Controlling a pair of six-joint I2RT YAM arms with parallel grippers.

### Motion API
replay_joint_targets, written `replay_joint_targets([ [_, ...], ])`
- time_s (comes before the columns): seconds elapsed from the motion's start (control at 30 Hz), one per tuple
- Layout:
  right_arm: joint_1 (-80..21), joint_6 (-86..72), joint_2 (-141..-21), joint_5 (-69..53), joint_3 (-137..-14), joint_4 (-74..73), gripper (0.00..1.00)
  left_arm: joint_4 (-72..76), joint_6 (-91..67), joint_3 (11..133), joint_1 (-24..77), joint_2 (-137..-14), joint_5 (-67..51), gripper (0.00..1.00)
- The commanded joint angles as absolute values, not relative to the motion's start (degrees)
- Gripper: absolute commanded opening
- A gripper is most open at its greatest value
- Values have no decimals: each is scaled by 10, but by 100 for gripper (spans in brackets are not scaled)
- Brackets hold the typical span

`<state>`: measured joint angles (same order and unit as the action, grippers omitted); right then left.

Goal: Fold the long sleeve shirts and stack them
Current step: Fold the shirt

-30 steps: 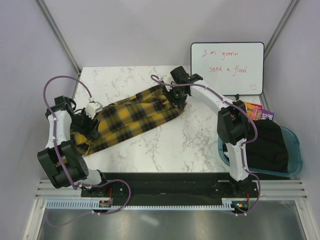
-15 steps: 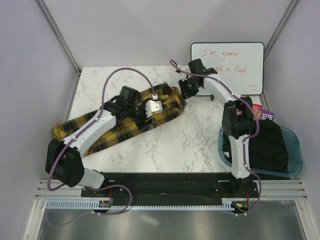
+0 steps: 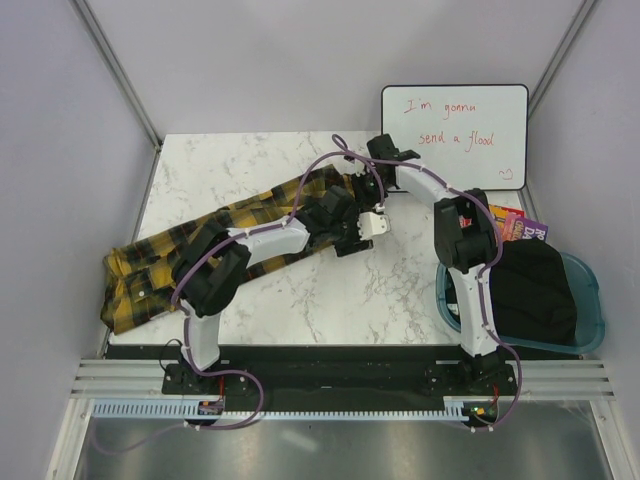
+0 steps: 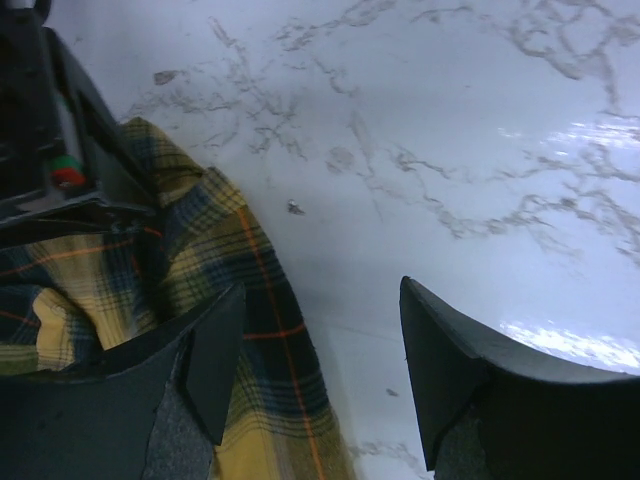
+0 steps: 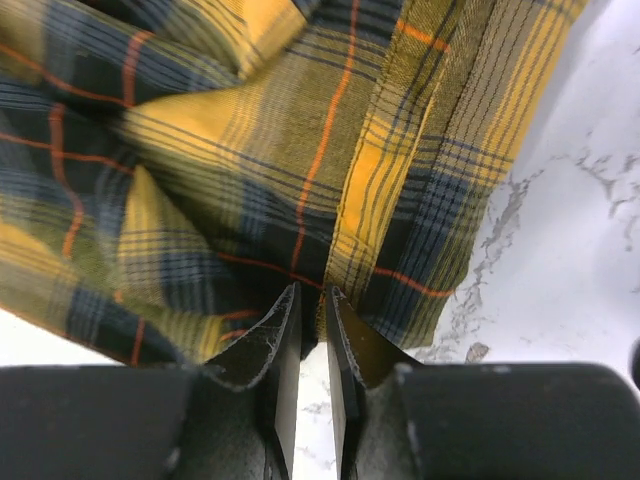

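Right wrist, shirt (image 5: 250,170) fold between end effector (image 5: 311,293) tips

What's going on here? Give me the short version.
Two robot arms are working on a yellow-and-black plaid flannel shirt lying stretched across the white marble table. The right end effector is pinched on a fold at the shirt's far right end. The left end effector is open beside that end, over the shirt's edge, holding nothing.

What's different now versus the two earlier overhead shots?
The left pincer left the left end of the shirt and swung right across it; it now hangs open by the right end. The right pincer came down to that end and pinches its edge. The shirt's left end now reaches further left; the bin and whiteboard are unchanged.
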<state>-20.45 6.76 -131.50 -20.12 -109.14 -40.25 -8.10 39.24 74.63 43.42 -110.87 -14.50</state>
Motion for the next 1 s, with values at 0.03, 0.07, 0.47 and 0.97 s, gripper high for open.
replay_joint_targets([
  [0.03, -203, 60, -1332, -209, -1088, -375, 22, 39, 385, 749, 434, -1132, -73, 66],
  [0.07, -203, 60, -1336, -209, -1088, -374, 22, 51, 388, 745, 434, -1142, -64, 64],
  [0.47, -203, 66, -1351, -195, -1092, -369, 22, 17, 384, 736, 428, -1116, -120, 2],
  [0.97, -203, 83, -1357, -182, -1109, -368, 23, -80, 287, 801, 398, -1109, -238, 27],
])
